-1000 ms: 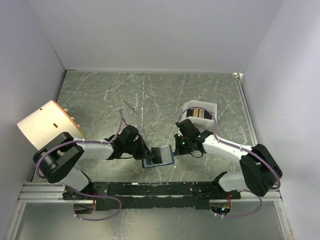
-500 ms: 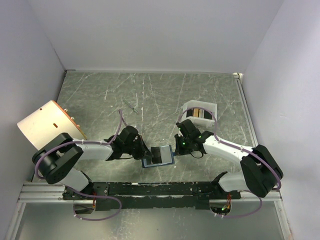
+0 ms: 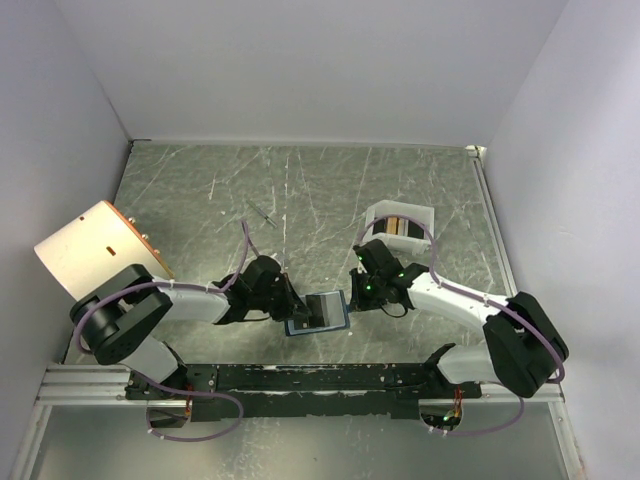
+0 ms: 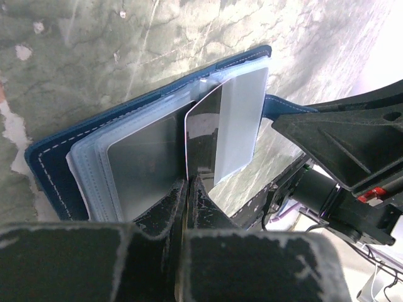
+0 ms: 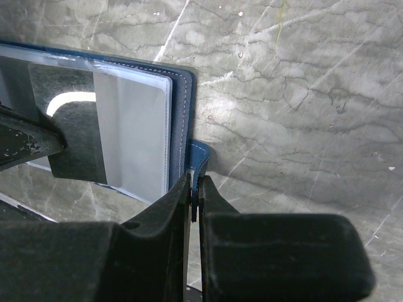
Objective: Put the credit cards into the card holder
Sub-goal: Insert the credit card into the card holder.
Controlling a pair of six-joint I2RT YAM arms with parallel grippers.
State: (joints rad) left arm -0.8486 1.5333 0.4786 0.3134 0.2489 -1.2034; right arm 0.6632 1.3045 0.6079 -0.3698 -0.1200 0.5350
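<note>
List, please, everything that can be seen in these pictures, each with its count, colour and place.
table: one, grey-green marbled, under everything.
card holder: one, dark blue, open, near centre between both hands.
credit card: one, shiny grey, at the holder's clear pockets.
white tray: one, right of centre.
other cards: tan and dark, in the tray, count unclear.
cream box: one, far left.
thin object: one, dark, mid-table.
left hand: black, shut on the credit card.
right hand: black, shut on the card holder's tab.
</note>
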